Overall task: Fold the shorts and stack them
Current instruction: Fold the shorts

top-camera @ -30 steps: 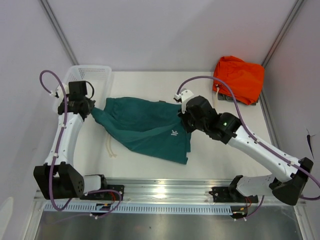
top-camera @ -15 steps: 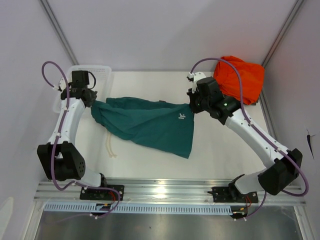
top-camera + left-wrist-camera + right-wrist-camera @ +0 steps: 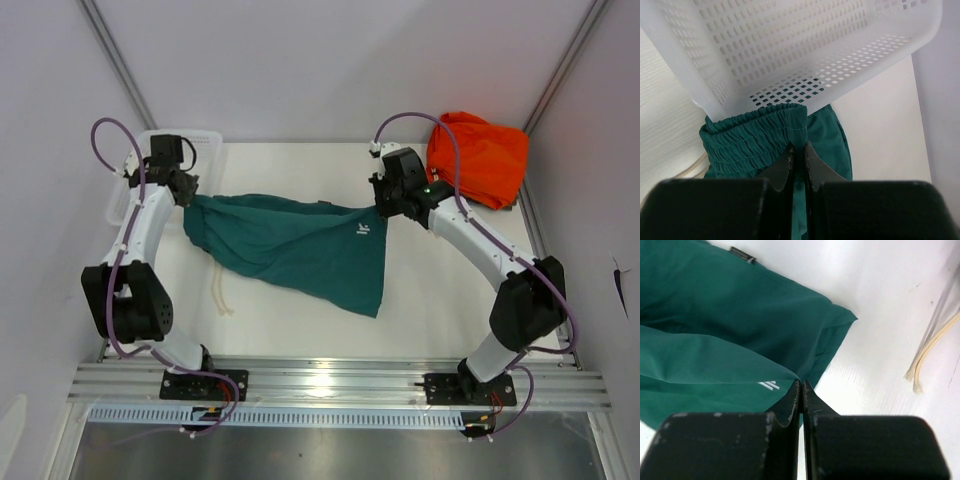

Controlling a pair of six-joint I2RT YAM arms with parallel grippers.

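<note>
Shorts (image 3: 290,245) stretched between both arms over middle of worktop (image 3: 450,290), lower edge sagging toward near side. Left jaws pinch end of gathered waistband (image 3: 755,135), just beside white basket (image 3: 790,50). Right jaws pressed together on leg hem corner, next to white logo (image 3: 769,385). Orange garment (image 3: 480,155) far right, apart.

The shorts (image 3: 290,250) have been stretched out and carried farther back.

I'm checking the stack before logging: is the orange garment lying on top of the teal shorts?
No, the orange garment sits at the far right, clearly apart from the shorts.
</note>
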